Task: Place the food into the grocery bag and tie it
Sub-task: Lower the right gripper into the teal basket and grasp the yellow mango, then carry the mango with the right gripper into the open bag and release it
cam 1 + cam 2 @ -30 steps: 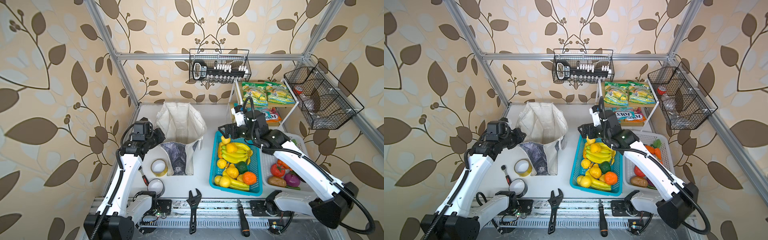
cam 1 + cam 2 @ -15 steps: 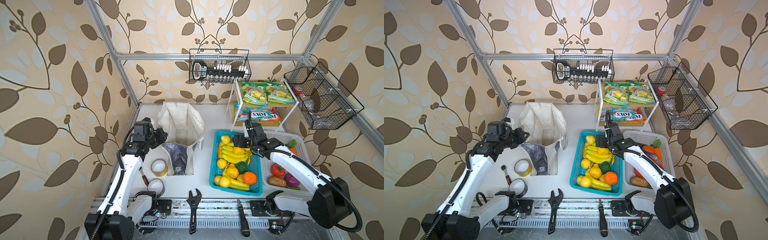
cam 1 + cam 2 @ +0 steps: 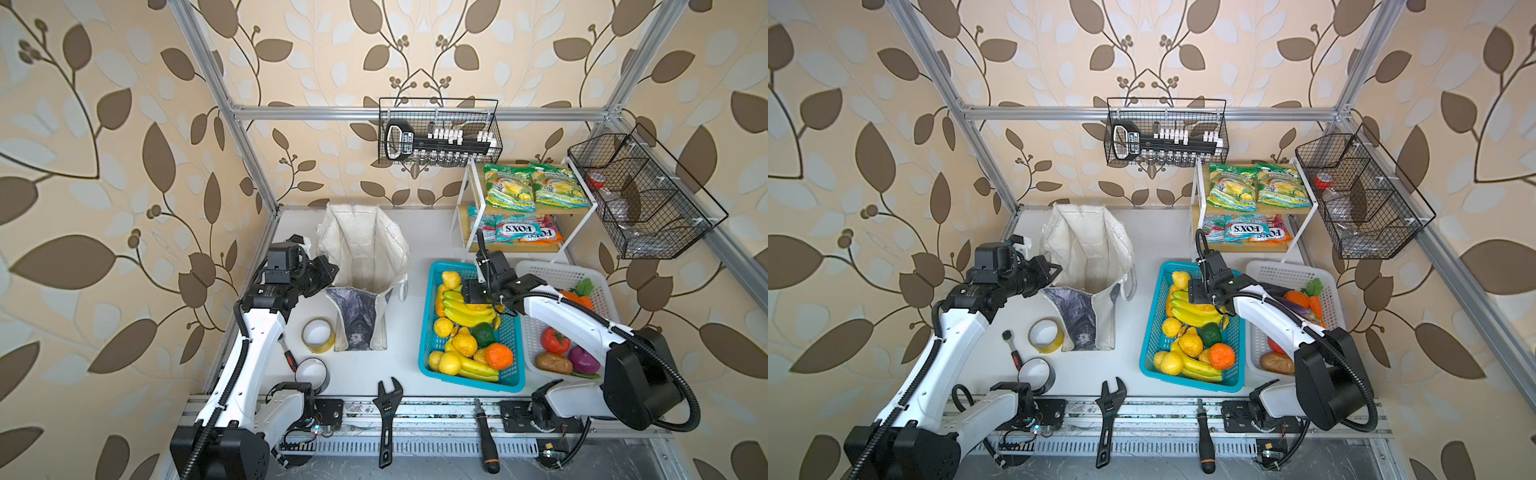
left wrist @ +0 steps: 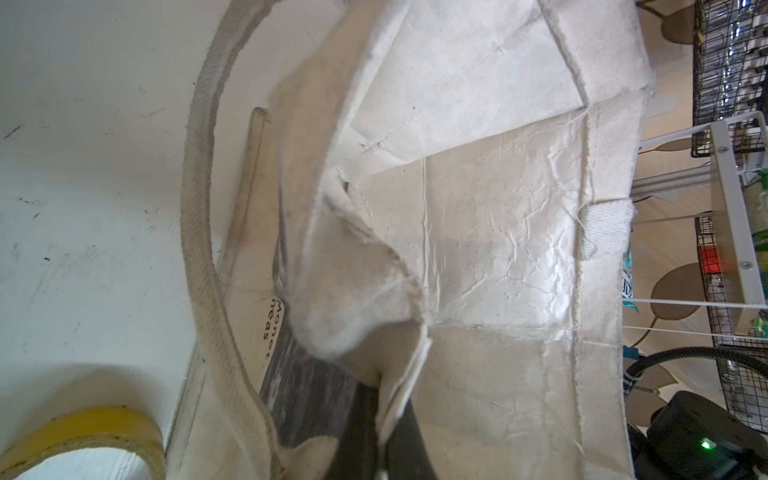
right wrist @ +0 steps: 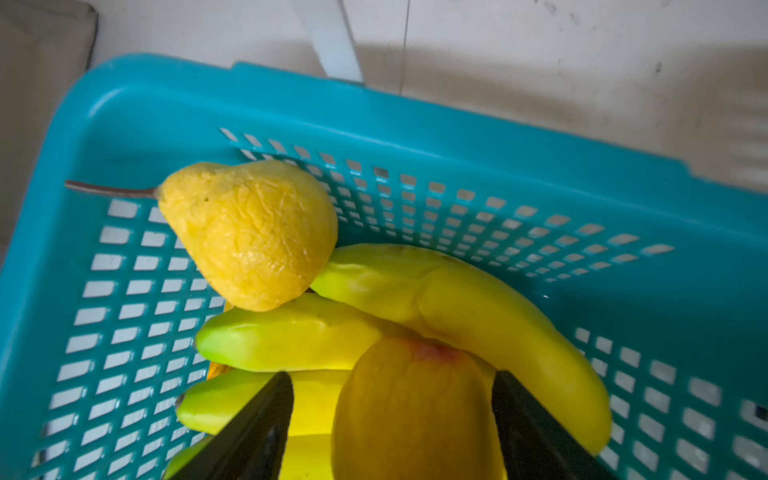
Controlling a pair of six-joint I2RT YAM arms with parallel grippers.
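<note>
Right end effector (image 5: 390,374), jaws part-open and not seen clamped, straddles a yellow-orange fruit (image 5: 415,415) in the blue basket (image 5: 374,112), the fruit's long axis along the fingers; the grocery bag (image 3: 361,257) stands leftward, its rim pinched by the left end effector (image 4: 384,399).

The word "FOX'S" is showing in white capitals, upside down in both top views, on the teal and orange sweet packets (image 3: 516,230) lying on the lower shelf (image 3: 519,248) of the rack at the tabletop's (image 3: 399,353) far right corner. In the left wrist view, small dark letters are reading "Monet" beside a cut-off "heas" on the grocery bag (image 4: 478,249), along its dark panel. Print on the green snack packets (image 3: 536,189) is coming out too small to read.
</note>
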